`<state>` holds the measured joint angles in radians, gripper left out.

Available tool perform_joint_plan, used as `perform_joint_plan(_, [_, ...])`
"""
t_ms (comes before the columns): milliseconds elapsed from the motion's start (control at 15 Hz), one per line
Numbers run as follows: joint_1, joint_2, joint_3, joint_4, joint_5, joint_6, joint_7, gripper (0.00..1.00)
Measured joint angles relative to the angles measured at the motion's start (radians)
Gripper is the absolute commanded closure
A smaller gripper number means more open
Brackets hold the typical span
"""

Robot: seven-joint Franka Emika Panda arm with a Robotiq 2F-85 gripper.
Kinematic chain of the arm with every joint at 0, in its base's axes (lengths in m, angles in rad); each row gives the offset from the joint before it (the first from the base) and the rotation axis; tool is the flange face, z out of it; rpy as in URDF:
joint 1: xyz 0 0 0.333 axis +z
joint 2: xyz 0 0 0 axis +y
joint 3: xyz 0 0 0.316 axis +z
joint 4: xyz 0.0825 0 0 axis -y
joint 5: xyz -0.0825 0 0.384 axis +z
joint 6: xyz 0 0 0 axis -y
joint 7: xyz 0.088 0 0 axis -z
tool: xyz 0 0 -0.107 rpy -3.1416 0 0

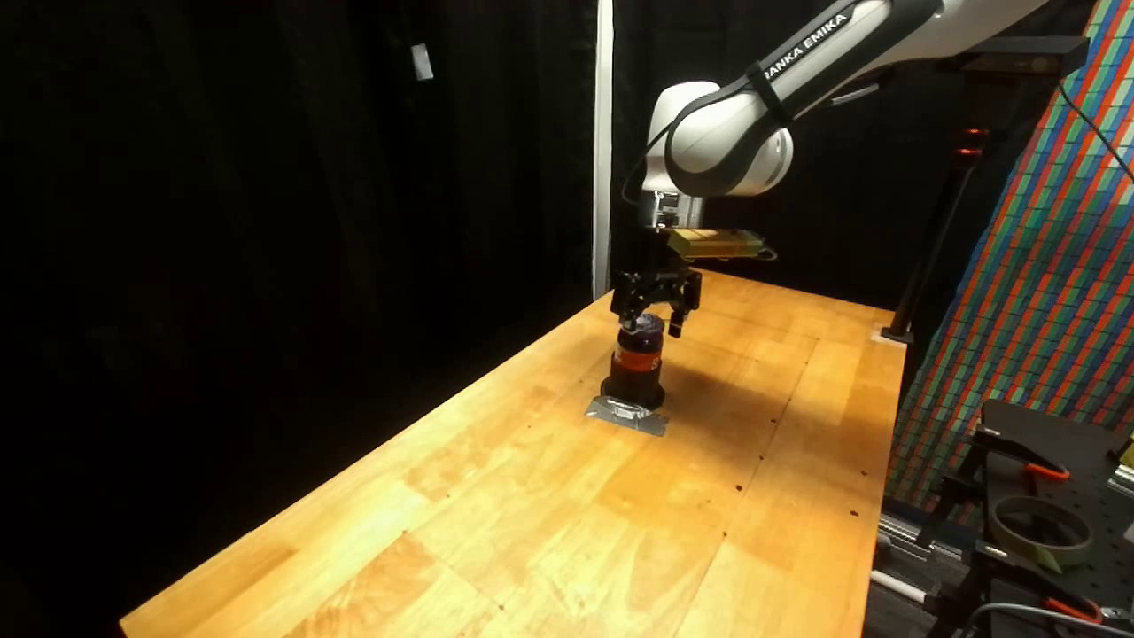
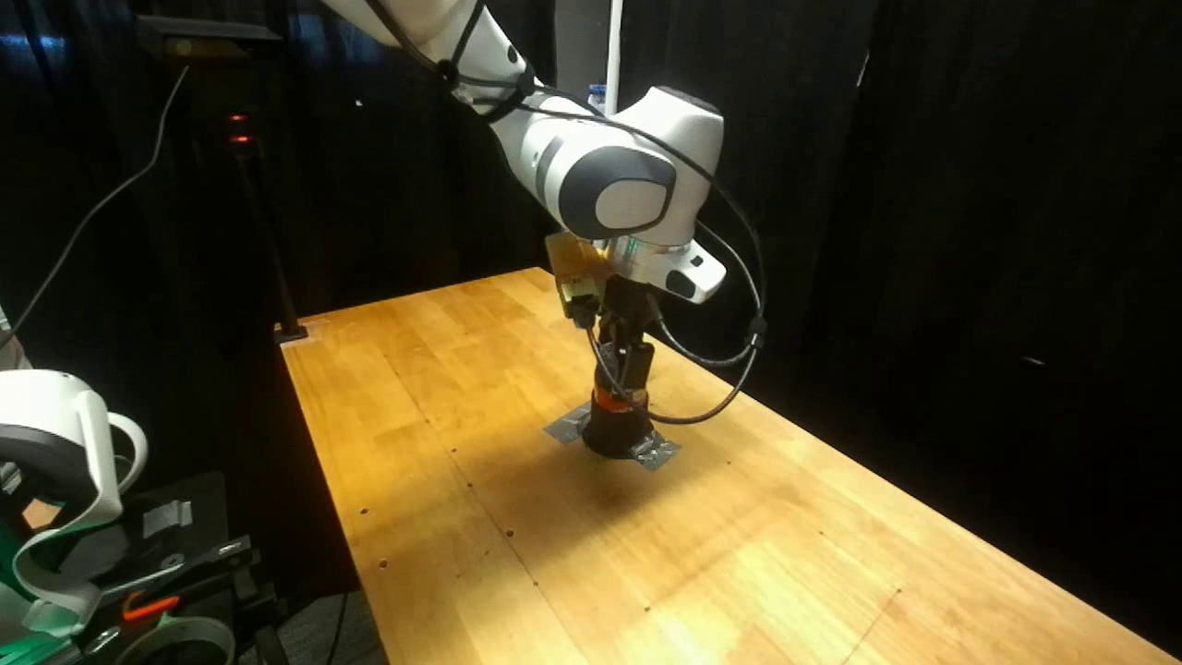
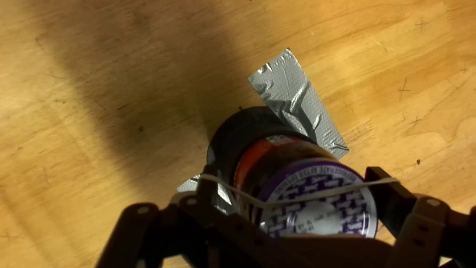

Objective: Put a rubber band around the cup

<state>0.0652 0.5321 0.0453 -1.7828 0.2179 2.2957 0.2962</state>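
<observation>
Rubber band (image 3: pixel 334 190), thin and pale, spans my spread black claw (image 1: pixel 654 327) above the black round holder (image 2: pixel 612 432), and could ping off if I descend off-centre and jam a fingertip (image 3: pixel 392 197) onto the purple-lidded, orange-labelled cylindrical cup (image 1: pixel 640 359) standing upright in that holder.

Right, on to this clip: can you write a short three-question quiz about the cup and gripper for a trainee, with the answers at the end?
1. Multiple choice: in the wrist view, which colours pattern the lid of the cup?
a) green and yellow
b) purple and white
c) red and black
2. True or false: the cup is lying on its side.
3. Fill in: in the wrist view, a pale ____ stretches between the fingers of the gripper.

Key:
1. b
2. False; it stands upright in both exterior views.
3. rubber band
</observation>
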Motion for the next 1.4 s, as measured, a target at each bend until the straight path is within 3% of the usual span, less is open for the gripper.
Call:
perform_joint_plan(400, [0.03,-0.063,0.014,-0.168,-0.007,0.088,-0.033,0.0])
perform_joint_plan(867, [0.099,-0.12,-0.015,-0.346,-0.062,0.463,0.056,0.0])
perform_joint_plan(933, [0.116,-0.12,-0.029,-0.365,-0.08,0.514,0.083,0.25])
perform_joint_plan(1000, [0.135,-0.12,-0.047,-0.382,-0.101,0.553,0.108,0.26])
perform_joint_plan(1400, [0.265,-0.136,-0.173,-0.486,-0.166,0.731,0.198,0.73])
